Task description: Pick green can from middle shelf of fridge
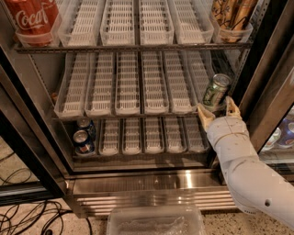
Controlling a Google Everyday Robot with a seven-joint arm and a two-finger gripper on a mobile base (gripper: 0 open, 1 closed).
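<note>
The green can (215, 90) with a silver lid stands tilted at the front right end of the middle shelf (124, 87) of the fridge (151, 183). My gripper (217, 111) sits just below and in front of the can, at the shelf's front right corner. Its two tan fingers (202, 114) are spread apart on either side of the can's base and do not close on it. My white arm reaches in from the lower right.
A big red Coca-Cola can (33, 18) stands on the top shelf at left, brown cans (232, 13) at top right. Two blue cans (84, 137) sit on the bottom shelf at left. The glass door (271, 92) stands open to the left. A clear plastic bin (156, 221) lies on the floor in front.
</note>
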